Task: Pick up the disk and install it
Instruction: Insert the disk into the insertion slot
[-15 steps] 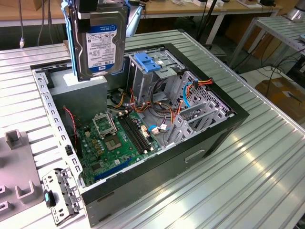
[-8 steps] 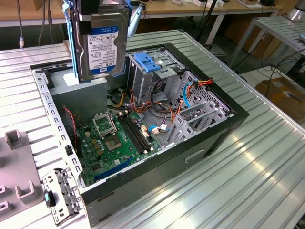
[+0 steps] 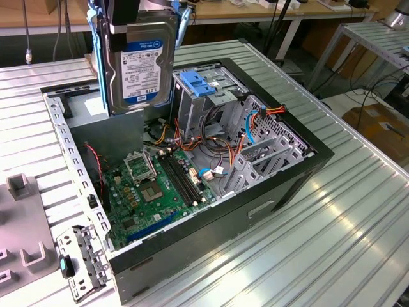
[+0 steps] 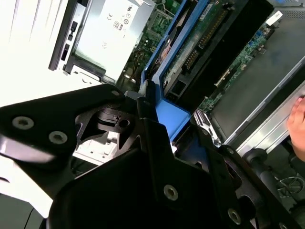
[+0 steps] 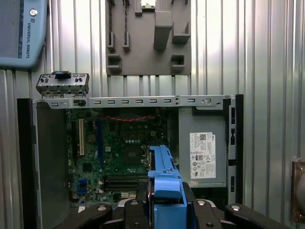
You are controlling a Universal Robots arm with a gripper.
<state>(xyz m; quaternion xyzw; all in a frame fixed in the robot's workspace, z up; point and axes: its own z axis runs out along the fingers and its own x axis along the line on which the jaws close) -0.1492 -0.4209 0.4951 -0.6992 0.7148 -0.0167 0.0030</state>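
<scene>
Ribbed metal bench (image 3: 319, 243) bearing an open black computer case (image 3: 268, 211). Item: flat silver metal disk (image 3: 142, 64), white-and-blue label, blue plastic bracket. Clamped in hand (image 3: 126, 22), hanging directly beneath it, long axis vertical, over case interior. Grey metal drive cage (image 3: 192, 109) lower, to one side.

The disk (image 3: 142, 61) hangs above the computer case (image 3: 243, 224).

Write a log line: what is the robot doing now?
gripper: shut on disk | disk: held upright over open computer case | installed: not yet
</scene>
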